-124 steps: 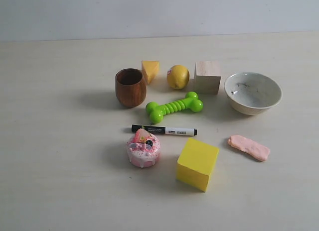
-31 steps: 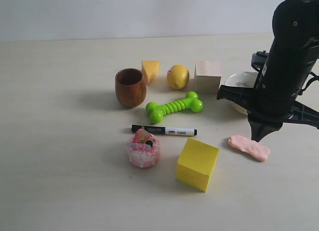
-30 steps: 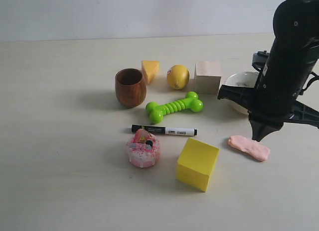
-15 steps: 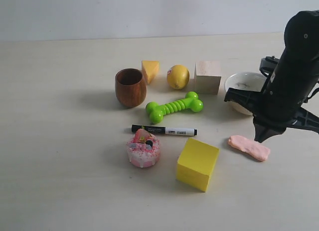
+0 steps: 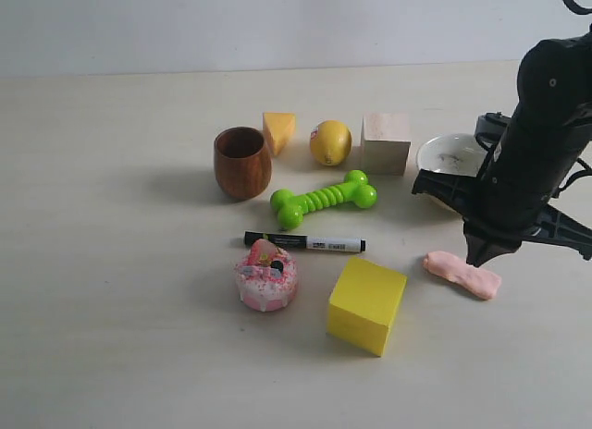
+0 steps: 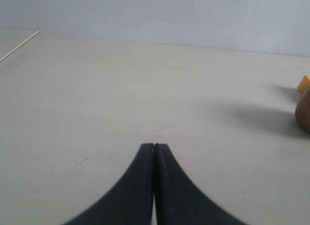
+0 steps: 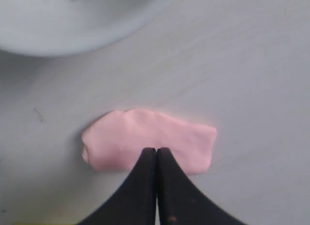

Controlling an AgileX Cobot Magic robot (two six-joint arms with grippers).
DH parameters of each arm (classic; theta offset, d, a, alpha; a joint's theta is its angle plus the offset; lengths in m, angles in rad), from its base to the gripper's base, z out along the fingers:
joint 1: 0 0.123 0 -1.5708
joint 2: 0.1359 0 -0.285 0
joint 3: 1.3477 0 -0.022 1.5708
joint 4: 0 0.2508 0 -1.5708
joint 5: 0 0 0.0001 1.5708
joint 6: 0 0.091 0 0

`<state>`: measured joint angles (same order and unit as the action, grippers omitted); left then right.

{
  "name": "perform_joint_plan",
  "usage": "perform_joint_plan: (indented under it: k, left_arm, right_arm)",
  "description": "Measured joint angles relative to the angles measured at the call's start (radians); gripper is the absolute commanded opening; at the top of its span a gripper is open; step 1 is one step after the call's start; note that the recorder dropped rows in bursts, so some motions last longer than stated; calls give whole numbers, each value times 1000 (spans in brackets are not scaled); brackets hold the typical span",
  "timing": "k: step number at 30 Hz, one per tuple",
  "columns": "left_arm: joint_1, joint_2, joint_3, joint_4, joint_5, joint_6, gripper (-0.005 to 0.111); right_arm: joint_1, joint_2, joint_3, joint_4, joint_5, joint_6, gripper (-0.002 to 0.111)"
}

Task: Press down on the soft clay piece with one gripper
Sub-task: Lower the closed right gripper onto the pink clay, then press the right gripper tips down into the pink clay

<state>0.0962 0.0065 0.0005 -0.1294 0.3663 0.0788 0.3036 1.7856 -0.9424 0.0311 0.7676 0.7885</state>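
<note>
- Exterior view: bright, even, diffuse light; sharp throughout.
- Soft shadows fall to this view's left of the wooden cup (image 5: pixel 242 161) and cake toy (image 5: pixel 266 275).
- Right wrist view: cooler grey cast; bowl (image 7: pixel 72 21) and right gripper (image 7: pixel 156 150) slightly blurred.

The exterior camera is standing off the arms, raised, and is looking down at a slant across the desk (image 5: pixel 111 355) toward the wall (image 5: pixel 277 22). It is sitting far enough back to be taking in the whole spread of things. The left wrist camera is riding low, peering almost level along the left fingers (image 6: pixel 138 186) over bare desk to that wall. It is catching only slivers of the wooden cup (image 6: pixel 304 111) and the orange wedge (image 6: pixel 304 83), which the exterior view is showing whole. The right wrist camera is hanging very close, staring steeply down past the right fingers (image 7: pixel 140 186) at the clay piece (image 7: pixel 145 133) and the bowl (image 7: pixel 72 21). The exterior view is sharing both.
</note>
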Motion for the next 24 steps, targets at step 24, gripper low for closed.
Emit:
perform_joint_plan:
  k: [24]
  left_arm:
    - [0,0,0,0,0,0,0]
  right_arm:
    - [0,80,2,101,-59,-80,0]
